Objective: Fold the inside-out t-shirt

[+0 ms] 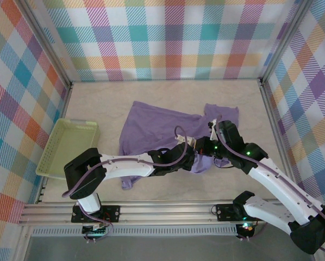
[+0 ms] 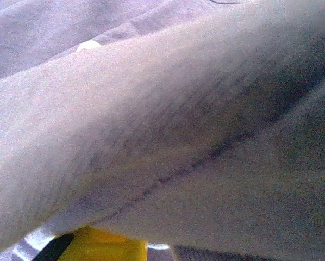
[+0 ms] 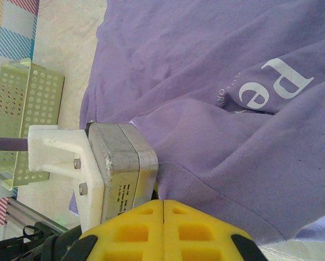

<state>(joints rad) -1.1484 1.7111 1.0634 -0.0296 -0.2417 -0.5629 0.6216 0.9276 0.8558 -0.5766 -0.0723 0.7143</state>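
The shirt [image 1: 157,128] lies mid-frame on the worktop [image 1: 168,92], rumpled, one sleeve [image 1: 223,114] flung to the upper right. White lettering [image 3: 282,81] shows in the right wrist view. Its lower right corner is bunched up, and that's where both arms meet. The left gripper [image 1: 188,156] is buried in that bunch. Cloth drapes right across its camera; its jaws are at least partly open, but I cannot tell how wide they stand or whether they are moving. The right gripper [image 1: 212,144] sits just beside it, jaws pressed fully together at the hem [image 3: 206,187]. Whether any cloth is pinched between them, I can't say.

I'd call this early going: gathering and straightening, no clean fold laid yet. The next move calls for a sure hold on the hem and a lift to spread the cloth flat. The wrists are so close they must part without knocking.

Room? Plenty of bare worktop at top and right. The tray [image 1: 70,145] hugs the left edge, apart from the shirt. The rail [image 1: 162,209] runs close below.
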